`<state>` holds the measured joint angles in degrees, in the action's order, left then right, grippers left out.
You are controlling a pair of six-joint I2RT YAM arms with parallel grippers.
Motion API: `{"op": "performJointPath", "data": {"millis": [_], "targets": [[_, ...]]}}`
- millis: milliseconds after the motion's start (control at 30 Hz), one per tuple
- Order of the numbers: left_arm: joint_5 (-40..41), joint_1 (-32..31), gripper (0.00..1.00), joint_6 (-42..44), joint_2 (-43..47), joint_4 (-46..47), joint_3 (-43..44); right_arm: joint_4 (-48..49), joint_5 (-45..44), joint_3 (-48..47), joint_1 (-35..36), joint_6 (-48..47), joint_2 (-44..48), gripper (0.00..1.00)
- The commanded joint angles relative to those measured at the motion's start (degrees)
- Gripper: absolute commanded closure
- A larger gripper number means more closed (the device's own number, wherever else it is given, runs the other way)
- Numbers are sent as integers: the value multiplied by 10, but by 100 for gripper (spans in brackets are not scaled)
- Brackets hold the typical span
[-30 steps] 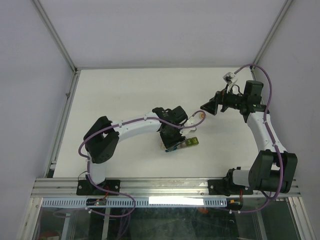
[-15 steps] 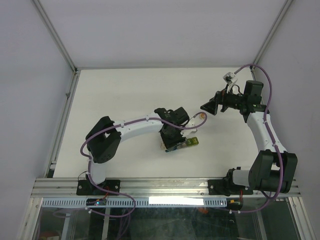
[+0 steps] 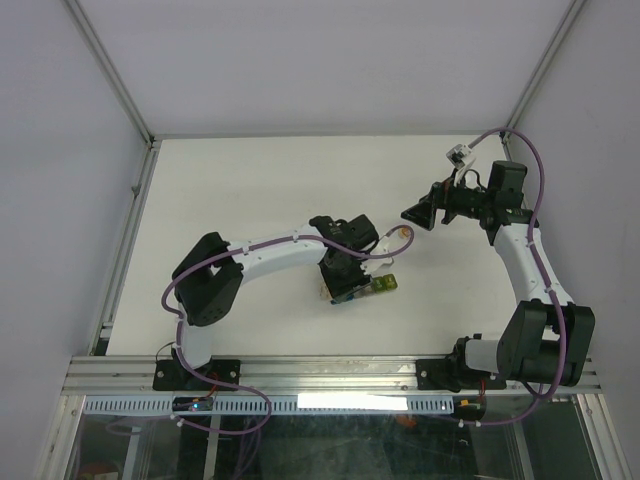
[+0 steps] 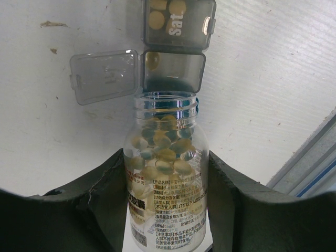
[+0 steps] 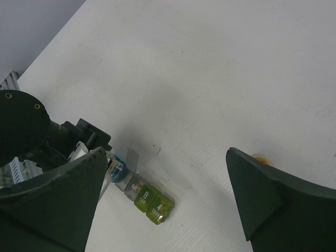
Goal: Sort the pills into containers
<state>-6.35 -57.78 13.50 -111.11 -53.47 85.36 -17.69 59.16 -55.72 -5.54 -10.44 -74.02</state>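
Observation:
My left gripper (image 4: 167, 176) is shut on a clear labelled bottle (image 4: 167, 210) full of yellow-tan pills (image 4: 164, 153). The bottle is tipped, its open mouth right at the containers (image 4: 173, 71). One grey cell stands open with its lid (image 4: 104, 76) flipped left and one pill (image 4: 153, 60) inside. The closed "Sat." cell (image 4: 181, 23) beyond holds a few pills. In the top view the left gripper (image 3: 345, 275) covers the strip's left end, with the green cells (image 3: 380, 286) showing. My right gripper (image 3: 415, 215) is open and empty, raised, looking down on the strip (image 5: 149, 202).
A small round orange-tinted bottle (image 3: 401, 232) stands on the white table right of the left wrist; it also shows in the right wrist view (image 5: 261, 158). An aluminium rail (image 3: 330, 372) runs along the near edge. Frame posts stand at the back corners.
The left arm has crept slightly to the right, holding the bottle at the strip. The right arm has not moved.

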Motion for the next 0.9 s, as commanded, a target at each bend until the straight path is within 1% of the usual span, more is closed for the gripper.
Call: {"op": "performJointPath", "data": {"millis": [0,67,133,167,200,267,333,367,400,433,467,533,567,633,667,700,733,767,833,867], "targets": [[-16,7,100,-9,8,-11,24,10,4,-27,-5,-4,12,1],[-13,-16,100,1,12,-3,26,12,4,-27,-5,-3,12,0],[10,5,100,4,22,11,-5,9,6,-28,-5,-4,11,0],[-5,16,100,-5,12,-9,9,9,6,-28,-6,-4,11,0],[-16,6,100,-10,11,-19,29,10,5,-27,-6,-3,11,1],[0,-15,100,4,26,0,16,11,4,-28,-6,-3,10,1],[5,9,100,-2,22,6,5,10,6,-28,-6,-3,9,0],[-5,6,100,-14,10,-15,29,9,5,-27,-7,-4,10,1],[1,-12,100,-17,6,-27,43,11,4,-26,-7,-3,11,1],[15,-29,100,-11,8,-23,40,12,5,-27,-7,-2,10,1],[22,-24,100,-3,15,-4,21,11,6,-28,-6,-2,9,1],[2,16,100,-11,15,-5,6,9,8,-28,-7,-3,9,1],[-10,14,100,-19,13,-15,20,9,7,-27,-7,-3,9,1],[-4,-21,100,-10,23,-2,28,12,6,-27,-8,-1,10,1],[1,-19,100,1,29,14,11,11,7,-28,-9,-1,8,0],[3,3,100,-4,27,16,-2,9,10,-29,-8,-2,8,1],[-13,19,100,-14,16,-6,9,7,10,-29,-8,-3,8,1],[-30,15,100,-19,9,-16,30,9,9,-28,-8,-2,10,1],[-4,-25,100,-3,21,5,29,12,7,-27,-9,-1,11,1],[15,-15,100,1,24,18,11,11,9,-28,-9,-1,10,0]]}}
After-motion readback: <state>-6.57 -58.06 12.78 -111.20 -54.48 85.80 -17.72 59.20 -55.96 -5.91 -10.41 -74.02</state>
